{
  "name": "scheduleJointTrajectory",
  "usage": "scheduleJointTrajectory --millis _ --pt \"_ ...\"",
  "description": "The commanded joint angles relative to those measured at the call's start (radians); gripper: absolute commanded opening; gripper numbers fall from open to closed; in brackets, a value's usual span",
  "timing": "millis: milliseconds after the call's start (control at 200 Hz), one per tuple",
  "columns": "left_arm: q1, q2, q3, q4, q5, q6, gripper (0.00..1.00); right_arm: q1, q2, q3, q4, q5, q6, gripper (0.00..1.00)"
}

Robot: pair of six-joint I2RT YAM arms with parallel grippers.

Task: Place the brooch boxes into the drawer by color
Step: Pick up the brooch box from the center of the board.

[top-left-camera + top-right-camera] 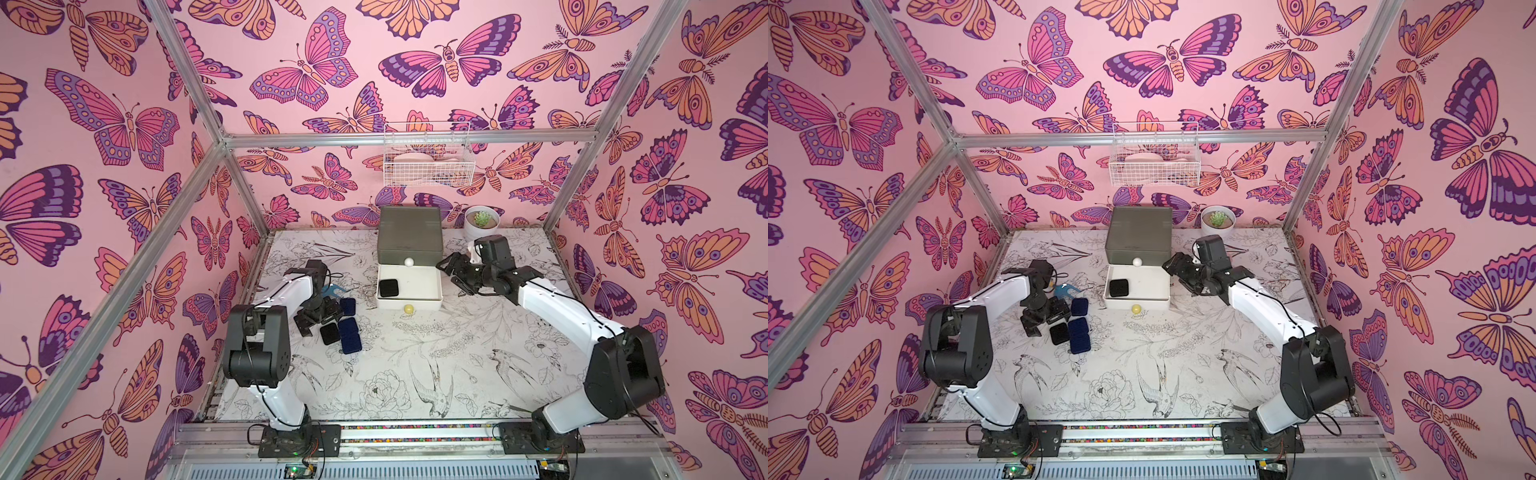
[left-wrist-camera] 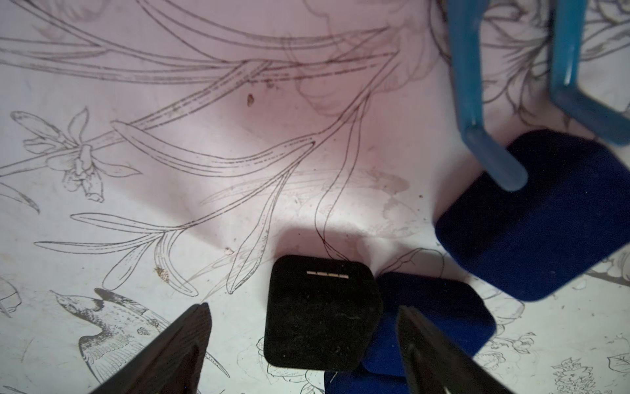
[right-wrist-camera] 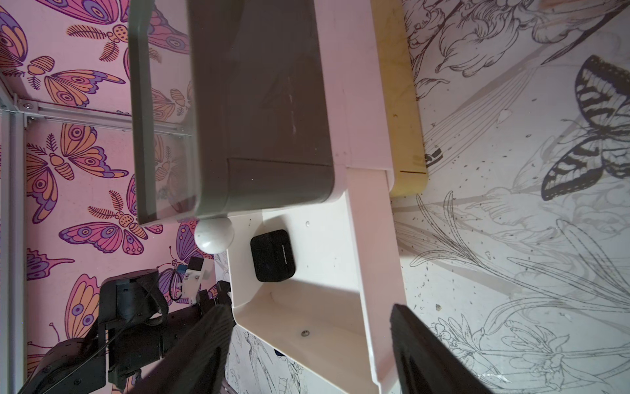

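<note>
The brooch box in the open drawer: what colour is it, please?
The brooch box is black, clearest in the right wrist view.

Black box (image 3: 272, 255) in white drawer (image 3: 373, 273)

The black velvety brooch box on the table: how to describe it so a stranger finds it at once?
From the olive-topped three-tier drawer chest, look toward the left gripper, at a cluster of velvety rounded-square cases. The wanted box is the only black one there; its neighbours are navy blue, and the other black box lies inside the white drawer.
</note>
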Motion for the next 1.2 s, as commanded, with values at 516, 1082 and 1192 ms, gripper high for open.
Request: scheduleJointTrajectory --millis 516,1082,1192 --pt "0.01 0.016 -0.048 0.01 -0.026 0.0 0.87 0.002 0.017 -0.005 -0.018 -0.02 -0.011 0.79" --pt "0.011 -0.012 -0.102 0.01 -0.037 0.006 0.66 0.003 0.017 -0.01 -0.019 -0.016 -0.011 0.79" --pt "0.011 -0.022 -0.103 0.007 -0.037 0.011 0.58 0.003 0.018 -0.009 -0.014 -0.017 -0.008 0.79"
